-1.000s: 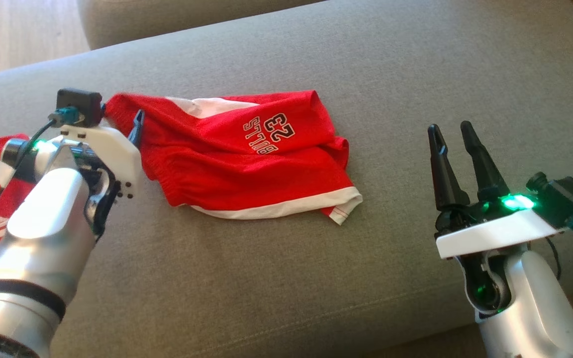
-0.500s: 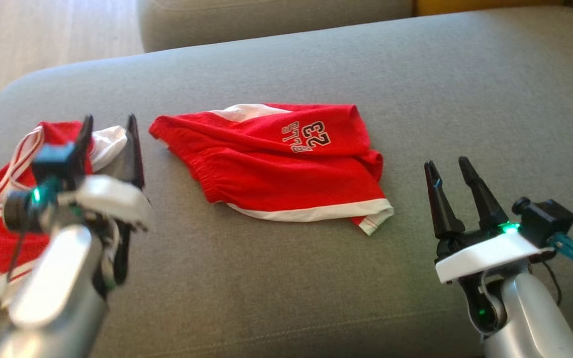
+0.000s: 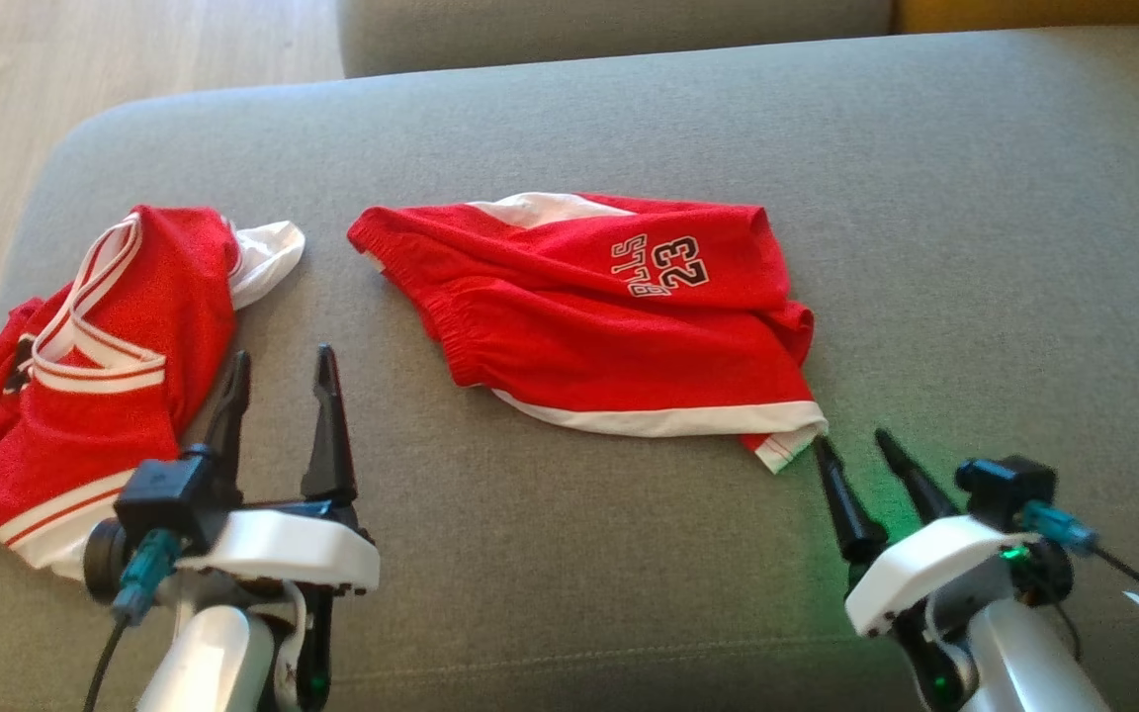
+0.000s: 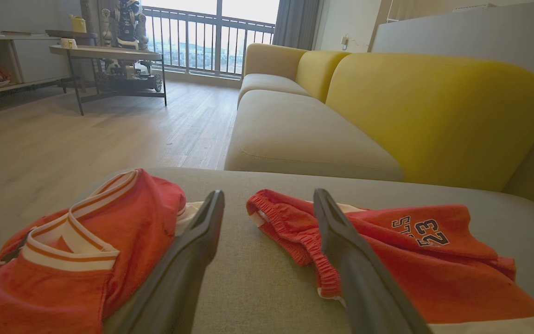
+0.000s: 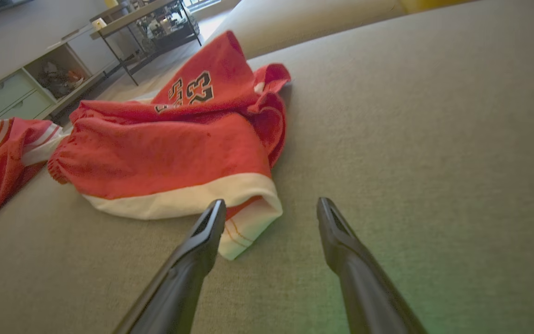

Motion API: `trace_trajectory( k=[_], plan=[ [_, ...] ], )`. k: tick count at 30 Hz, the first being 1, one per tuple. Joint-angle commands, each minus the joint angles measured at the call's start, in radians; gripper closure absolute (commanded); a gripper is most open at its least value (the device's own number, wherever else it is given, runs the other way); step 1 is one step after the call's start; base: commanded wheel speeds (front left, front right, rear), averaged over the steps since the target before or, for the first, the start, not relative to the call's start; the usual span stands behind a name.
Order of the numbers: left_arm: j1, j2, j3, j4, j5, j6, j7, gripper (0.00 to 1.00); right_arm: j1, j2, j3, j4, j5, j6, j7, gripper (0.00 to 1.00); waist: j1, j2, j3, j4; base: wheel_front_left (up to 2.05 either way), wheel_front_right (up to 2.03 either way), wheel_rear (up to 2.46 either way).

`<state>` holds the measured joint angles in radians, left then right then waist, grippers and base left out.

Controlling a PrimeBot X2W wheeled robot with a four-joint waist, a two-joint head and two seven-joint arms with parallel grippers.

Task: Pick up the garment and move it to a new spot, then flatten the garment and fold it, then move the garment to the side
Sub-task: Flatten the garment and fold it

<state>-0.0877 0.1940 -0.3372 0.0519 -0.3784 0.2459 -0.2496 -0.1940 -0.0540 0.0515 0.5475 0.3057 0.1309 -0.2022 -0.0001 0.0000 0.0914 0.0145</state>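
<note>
Red shorts with a white hem and a "23" print lie crumpled in the middle of the grey sofa cushion. A red jersey with white trim lies bunched at the cushion's left end. My left gripper stands open between the two garments, touching neither. In the left wrist view its fingers frame the gap between jersey and shorts. My right gripper is open, and its left fingertip sits right beside the shorts' hem corner.
The cushion's rounded left edge drops to the wooden floor. Another grey cushion lies beyond the far edge. A yellow sofa back rises at the right, and a dark table stands across the room.
The head camera has swung left, bringing the jersey into full view. My left arm drew back from the shorts' waistband to the lower left. My right gripper came up close to the hem corner.
</note>
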Motion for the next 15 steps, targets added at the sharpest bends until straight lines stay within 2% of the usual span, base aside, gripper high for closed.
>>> trace_trajectory(
  k=[1, 5, 13, 14, 15],
  plan=[
    [-0.038, 0.001, 0.048, -0.023, 0.022, -0.016, -0.012, 0.00, -0.041, 0.004, 0.039, -0.003, 0.014, 0.000, 0.009, 0.00, 0.0001, 0.0000, 0.005, 0.011, 0.00, 0.00, 0.00],
    [-0.041, -0.022, 0.085, -0.005, 0.049, -0.049, -0.012, 0.00, -0.065, 0.004, 0.075, 0.073, 0.040, 0.000, 0.028, 0.00, 0.0001, 0.0000, 0.009, 0.026, 0.00, 0.00, 0.00],
    [-0.047, -0.055, 0.157, 0.012, 0.087, -0.098, -0.012, 0.00, -0.125, 0.004, 0.120, 0.217, 0.121, 0.000, -0.007, 0.00, 0.0001, 0.0000, 0.010, 0.051, 0.00, 0.00, 0.00],
    [-0.046, -0.058, 0.167, 0.014, 0.092, -0.101, -0.012, 0.00, -0.133, 0.004, 0.130, 0.235, 0.126, 0.000, -0.011, 0.31, 0.0001, 0.0000, 0.010, 0.053, 0.00, 0.00, 0.00],
    [-0.046, -0.062, 0.178, 0.016, 0.095, -0.102, -0.012, 0.00, -0.141, 0.004, 0.139, 0.250, 0.133, 0.000, -0.015, 0.75, 0.0001, 0.0000, 0.010, 0.054, 0.00, 0.00, 0.00]
  ],
)
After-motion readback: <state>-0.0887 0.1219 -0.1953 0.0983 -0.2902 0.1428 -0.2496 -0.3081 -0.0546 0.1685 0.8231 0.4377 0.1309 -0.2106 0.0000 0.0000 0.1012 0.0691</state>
